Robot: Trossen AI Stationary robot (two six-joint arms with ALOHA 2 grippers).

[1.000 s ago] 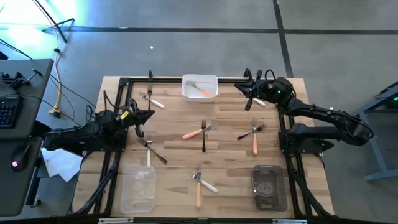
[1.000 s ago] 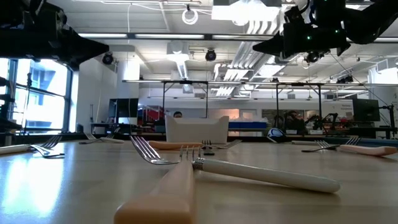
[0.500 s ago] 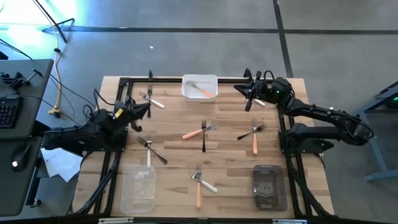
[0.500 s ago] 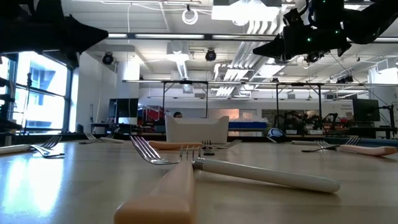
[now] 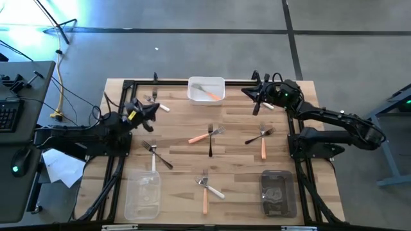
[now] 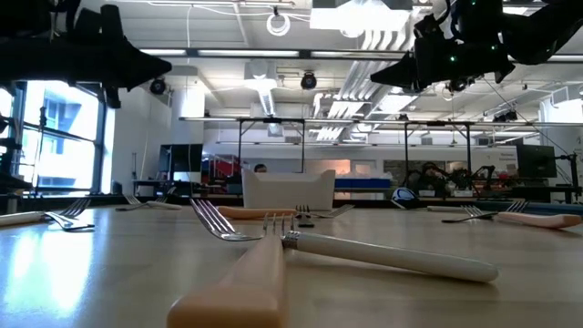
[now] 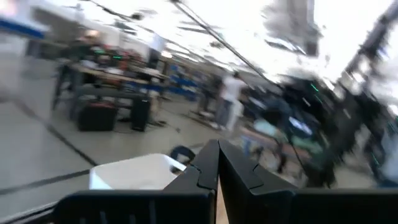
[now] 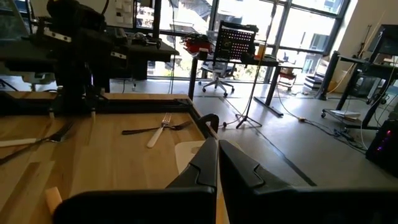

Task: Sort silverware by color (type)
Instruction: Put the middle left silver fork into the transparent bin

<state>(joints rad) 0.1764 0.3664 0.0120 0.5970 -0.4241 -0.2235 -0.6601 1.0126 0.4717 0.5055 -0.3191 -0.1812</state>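
Left claw (image 5: pixel 152 108) is hovering pressed together and empty near the white-handled fork (image 5: pixel 157 104), likely lining up a pick. Remaining forks are lying scattered on the worktop (image 5: pixel 237 163); one orange fork (image 5: pixel 209 94) is resting in the white tray (image 5: pixel 206 99), so sorting is barely begun. Right claw (image 5: pixel 255 97), also pressed together, is waiting beside that tray.

A grey concrete floor (image 5: pixel 192 45) with dark seams surrounds the wooden table (image 5: pixel 180 128). A desk (image 5: pixel 16 96) with a keyboard (image 5: pixel 6 115) stands to one side, and a yellow cable (image 5: pixel 60 83) trails across the floor. Beyond the table, bright strip lights (image 6: pixel 364 41) line the ceiling. Tall windows (image 8: pixel 298 25) stand behind an office chair (image 8: pixel 217 81).
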